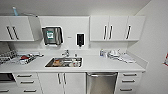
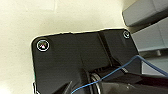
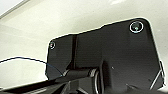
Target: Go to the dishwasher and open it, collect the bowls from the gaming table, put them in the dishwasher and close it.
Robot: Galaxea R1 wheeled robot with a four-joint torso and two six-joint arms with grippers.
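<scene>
The dishwasher [image 1: 101, 82] sits under the white counter, right of centre in the head view. Its stainless-steel front is shut, with a horizontal bar handle [image 1: 101, 74] along the top. White cabinet doors flank it on the left and a stack of drawers on the right. The wrist views show the robot's own dark plates against pale surfaces.
A sink [image 1: 64, 62] with dishes in it is set into the counter [image 1: 95, 65]. A dish rack [image 1: 15, 58] stands at the left, small items [image 1: 113, 54] at the right. Upper cabinets [image 1: 117, 28], a paper-towel dispenser [image 1: 52, 35] and a soap dispenser [image 1: 80, 39] hang above. A wall [image 1: 156, 50] closes the right side.
</scene>
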